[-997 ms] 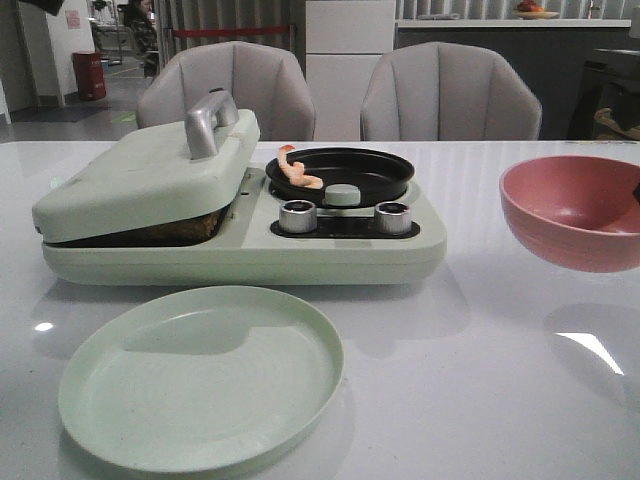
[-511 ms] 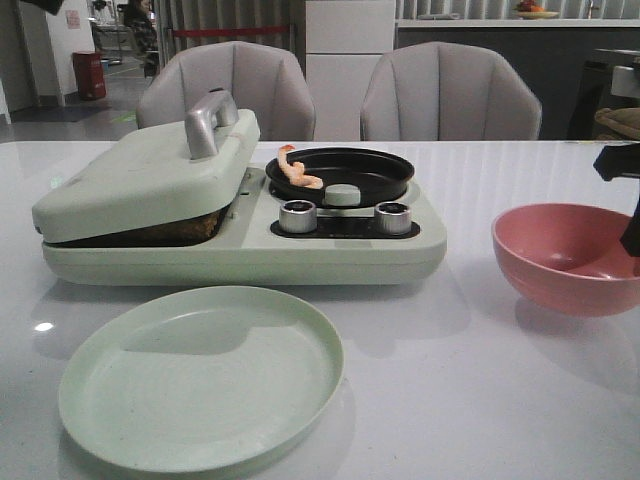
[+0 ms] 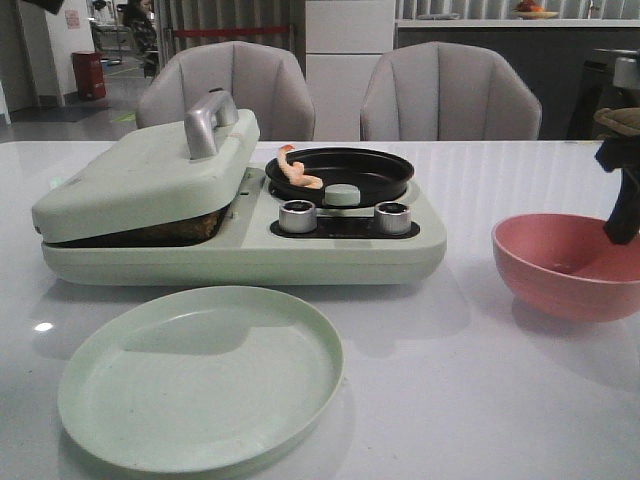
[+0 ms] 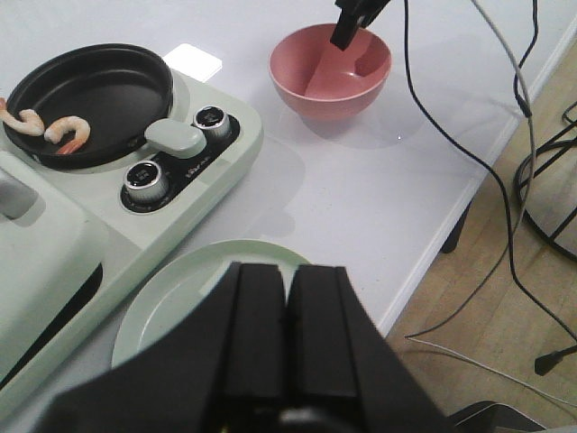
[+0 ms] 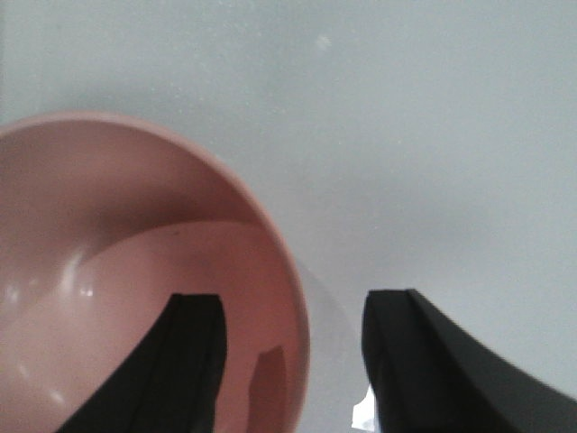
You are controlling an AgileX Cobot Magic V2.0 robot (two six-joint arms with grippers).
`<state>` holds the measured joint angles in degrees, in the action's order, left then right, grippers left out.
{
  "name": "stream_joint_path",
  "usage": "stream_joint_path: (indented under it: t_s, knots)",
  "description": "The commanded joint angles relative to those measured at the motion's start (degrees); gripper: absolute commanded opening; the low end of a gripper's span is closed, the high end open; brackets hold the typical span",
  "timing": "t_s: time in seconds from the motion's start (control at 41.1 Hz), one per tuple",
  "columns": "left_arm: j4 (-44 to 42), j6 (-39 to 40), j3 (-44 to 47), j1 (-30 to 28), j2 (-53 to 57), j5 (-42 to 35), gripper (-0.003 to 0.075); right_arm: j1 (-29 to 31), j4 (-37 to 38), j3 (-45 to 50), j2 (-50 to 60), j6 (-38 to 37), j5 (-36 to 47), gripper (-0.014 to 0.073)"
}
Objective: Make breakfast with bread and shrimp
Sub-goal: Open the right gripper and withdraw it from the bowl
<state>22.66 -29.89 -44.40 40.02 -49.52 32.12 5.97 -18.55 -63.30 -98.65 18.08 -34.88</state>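
Now, from the front, you see the shrimp lying on the rim of the black pan of the green cooker, which sits toward the table's far left. Under its tilted lid a brown edge shows, probably the bread, toasting there; most of it is hidden. An empty green plate waits at the near edge, likely for serving. The pink bowl stands at the right edge, with the right end effector at its rim, cut off by the frame.

From the left wrist, your left end effector hangs above the plate with fingers nearly closed, probably holding something. Two shrimp appear in the pan here.

From the right wrist, the right end effector's fingers are spread wide, one finger inside the bowl, the other outside, straddling the wall. Whether either touches it, you cannot tell.
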Motion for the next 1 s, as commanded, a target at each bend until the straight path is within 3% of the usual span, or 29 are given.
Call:
stream_joint_path:
  t_s: [0.0,0.219,0.462,0.754,0.973]
  knots:
    - [1.44,0.11,-1.64,0.32,0.25,-4.01,0.0099,-0.33,0.72,-1.46,6.95,0.49,0.11,0.0472]
    - [1.44,0.11,-1.64,0.32,0.25,-4.01,0.0099,-6.27,7.02,-1.46,17.47,0.49,-4.09,0.0472]
    - [1.44,0.11,-1.64,0.32,0.25,-4.01,0.0099,-12.42,8.1,-1.46,30.25,-0.92,-12.96,0.0472]
    - [1.09,0.11,-1.64,0.32,0.25,-4.01,0.0099,-12.69,12.14,0.38,43.97,-7.06,-23.67,0.0472]
    - [0.72,2.6,-1.64,0.32,0.25,-4.78,0.0099,-12.69,13.3,5.61,55.65,-12.75,-25.29,0.0472]
